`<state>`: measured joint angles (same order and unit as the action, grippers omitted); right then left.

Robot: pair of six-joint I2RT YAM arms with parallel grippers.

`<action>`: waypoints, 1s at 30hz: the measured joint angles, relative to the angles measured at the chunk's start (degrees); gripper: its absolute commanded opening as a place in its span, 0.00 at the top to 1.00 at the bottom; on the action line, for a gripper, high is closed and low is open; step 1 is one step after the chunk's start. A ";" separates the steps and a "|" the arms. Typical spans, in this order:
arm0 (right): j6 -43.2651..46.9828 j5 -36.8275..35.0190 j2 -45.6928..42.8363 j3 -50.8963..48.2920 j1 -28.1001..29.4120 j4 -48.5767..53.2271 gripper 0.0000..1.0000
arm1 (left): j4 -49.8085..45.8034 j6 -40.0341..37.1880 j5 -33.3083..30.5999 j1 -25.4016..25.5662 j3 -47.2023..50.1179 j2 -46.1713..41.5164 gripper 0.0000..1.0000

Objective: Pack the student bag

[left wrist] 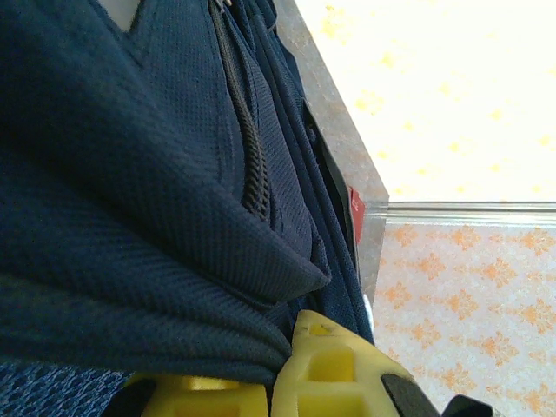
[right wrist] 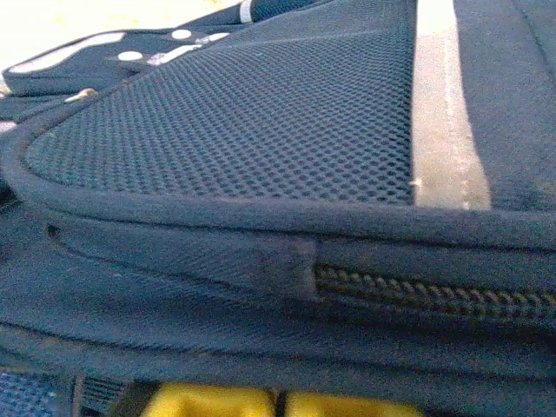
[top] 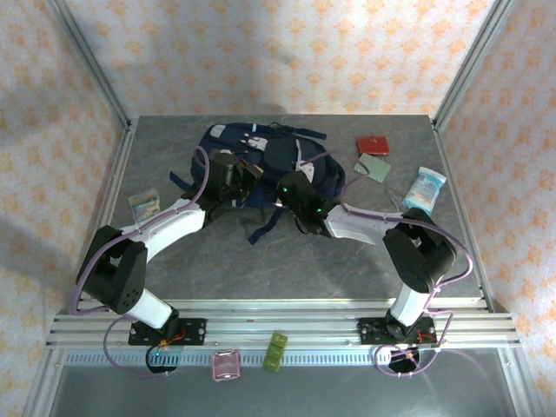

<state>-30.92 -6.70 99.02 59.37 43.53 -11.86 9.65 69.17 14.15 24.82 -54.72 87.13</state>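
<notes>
The student bag (top: 265, 156), navy blue with a white stripe and pale front patches, lies at the back middle of the table. My left gripper (top: 233, 178) is at the bag's left side. In the left wrist view its yellow fingers (left wrist: 339, 369) are shut on a fold of the navy fabric (left wrist: 174, 261) beside a zipper (left wrist: 252, 165). My right gripper (top: 295, 195) is at the bag's near right edge. In the right wrist view its yellow fingers (right wrist: 347, 407) are pressed together, their tips hidden in the bag's fabric (right wrist: 217, 339) below a zipper (right wrist: 434, 295) and mesh panel (right wrist: 243, 122).
Right of the bag lie a red flat item (top: 373, 145), a grey-green one (top: 373, 167) and a light blue packet (top: 425, 188). A small clear box (top: 144, 205) sits at the left. Dark straps (top: 265, 228) trail toward the front. Pink (top: 226, 365) and green (top: 276, 352) pieces rest on the front rail.
</notes>
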 measured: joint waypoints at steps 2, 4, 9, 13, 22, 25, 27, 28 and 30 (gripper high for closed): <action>0.35 0.42 -0.17 -0.11 -0.26 -0.02 1.00 | 0.00 0.00 0.02 -0.07 0.00 0.00 1.00; 0.90 1.97 -1.05 -1.18 -0.72 -0.57 1.00 | 0.02 -0.07 0.17 -0.20 0.04 -0.04 1.00; 2.34 7.69 -7.19 -7.04 -3.04 0.31 1.00 | -0.02 -1.01 0.92 -0.72 1.31 -1.03 1.00; 3.61 11.43 -11.02 -8.68 -5.38 4.72 1.00 | 0.00 -1.99 1.92 -1.60 2.36 -2.03 1.00; 6.64 15.63 -14.29 -11.89 -11.72 10.19 1.00 | 0.13 -4.26 4.35 -1.84 4.66 -2.27 1.00; 8.22 16.65 -14.56 -11.91 -12.52 11.43 1.00 | 0.07 -5.88 5.60 -1.84 4.96 -2.25 1.00; 9.27 17.86 -15.04 -11.96 -12.61 12.15 1.00 | -0.04 -7.78 5.95 -2.03 4.96 -2.25 1.00; 9.92 18.60 -15.50 -12.17 -12.66 12.39 1.00 | -0.17 -8.98 6.12 -2.14 4.87 -2.25 1.00; 11.19 20.26 -16.57 -12.76 -12.72 13.07 1.00 | -1.84 -11.58 6.49 -2.38 3.93 -2.03 1.00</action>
<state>-19.73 13.56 82.46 46.61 30.81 1.21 7.81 57.58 20.64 22.44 -50.78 85.10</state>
